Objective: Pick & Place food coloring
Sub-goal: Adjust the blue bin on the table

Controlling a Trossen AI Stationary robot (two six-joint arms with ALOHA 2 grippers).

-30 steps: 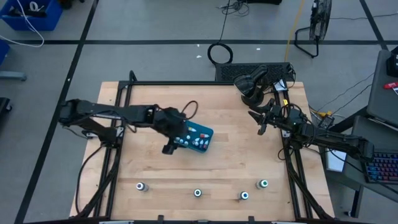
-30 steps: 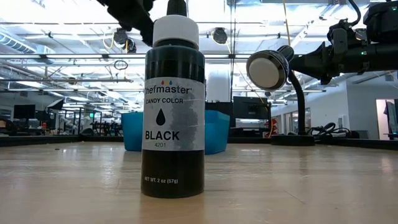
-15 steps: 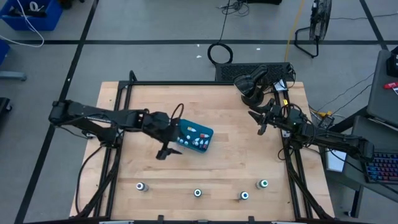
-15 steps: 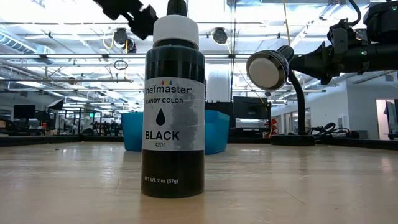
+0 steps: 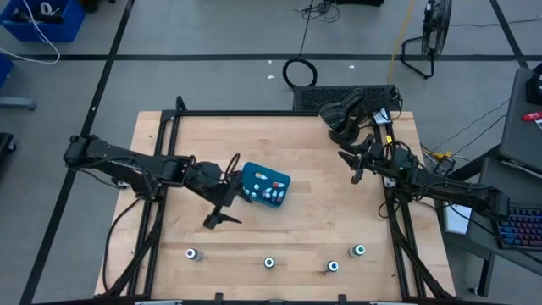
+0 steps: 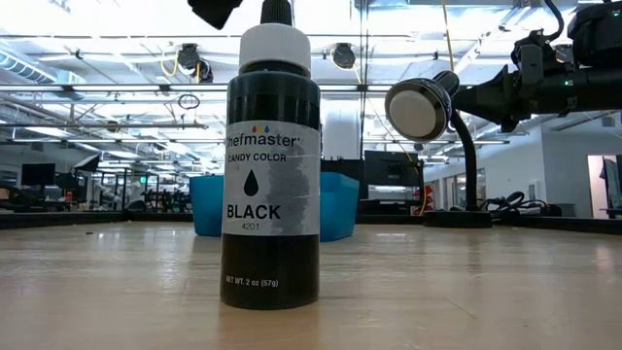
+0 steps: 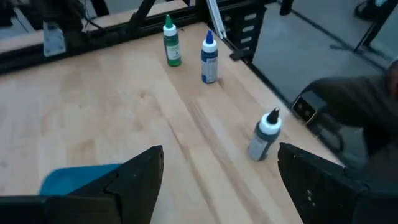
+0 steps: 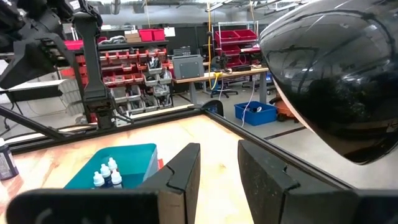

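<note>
Teal tray (image 5: pixel 264 188) sits near table centre, tilted, with a cluster of tiny white-capped food coloring bottles (image 5: pixel 269 191) inside. Right wrist view shows a few of them standing in one corner of the tray.

Four bigger dark bottles stand in a rough row along the 6 o'clock edge of the wooden table (image 5: pixel 305 152): one at 7 o'clock (image 5: pixel 192 253), one at 6 (image 5: pixel 269 263), two toward 5 (image 5: pixel 333 266) (image 5: pixel 359 250). All upright, well apart from the tray. Low view has one of them right in front of the lens: black bottle (image 6: pixel 270 165), white cap, label reads BLACK. Left wrist view shows a green one (image 7: pixel 171 41), a blue one (image 7: pixel 209 56) and a dark one with white collar (image 7: pixel 264 134).

Left gripper (image 5: pixel 216 216) hangs over bare wood just beside the tray at its 8 o'clock, between tray and the bottle row. Jaws spread wide, nothing between them.

Right gripper (image 5: pixel 357 166) is parked at 3 o'clock near the table edge, beside a black gooseneck lamp (image 5: pixel 339 114). Jaws stand a narrow gap apart, holding nothing.
</note>
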